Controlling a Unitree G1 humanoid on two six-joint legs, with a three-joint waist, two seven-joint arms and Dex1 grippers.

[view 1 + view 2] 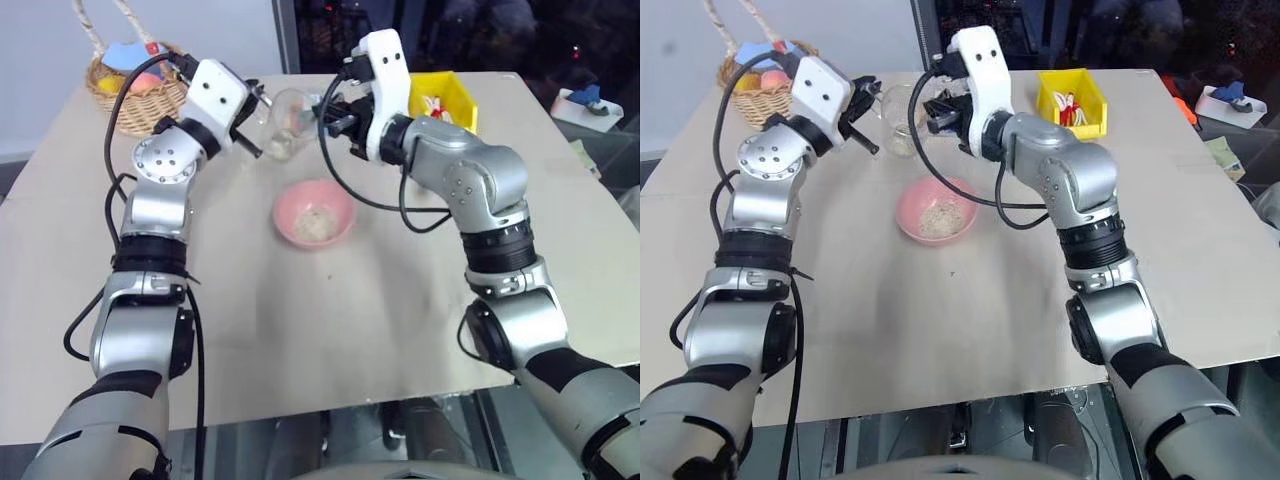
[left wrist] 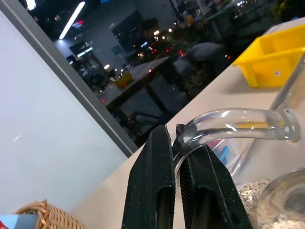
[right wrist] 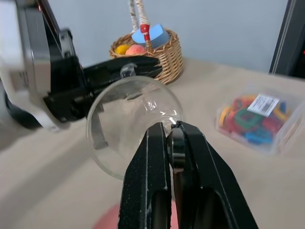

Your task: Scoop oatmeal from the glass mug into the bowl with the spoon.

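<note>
The oatmeal I am after lies low in the glass mug, which my left gripper has clamped by its handle, both black fingers pinched tight on the clear loop, so the mug hangs tilted in the air above the far side of the table with its mouth turned toward my right arm. My right gripper is closed on the spoon, of which I see just a sliver of metal between the fingers, and it points straight at the open mouth of the mug, just in front of the rim; I cannot tell whether the spoon's tip has crossed it. To do this step well I judge I should keep the left hold steady and the tilt no steeper, since dry flakes would slide out of a mug tipped further. I would run the spoon along the lower inside wall to gather the flakes, then draw it out level. The bowl sits on the table below and a little nearer to me than the mug, with a small heap of flakes already in it, so the carry down is short. Beyond stand a wicker basket behind my left arm and a yellow bin behind my right, both well clear.
</note>
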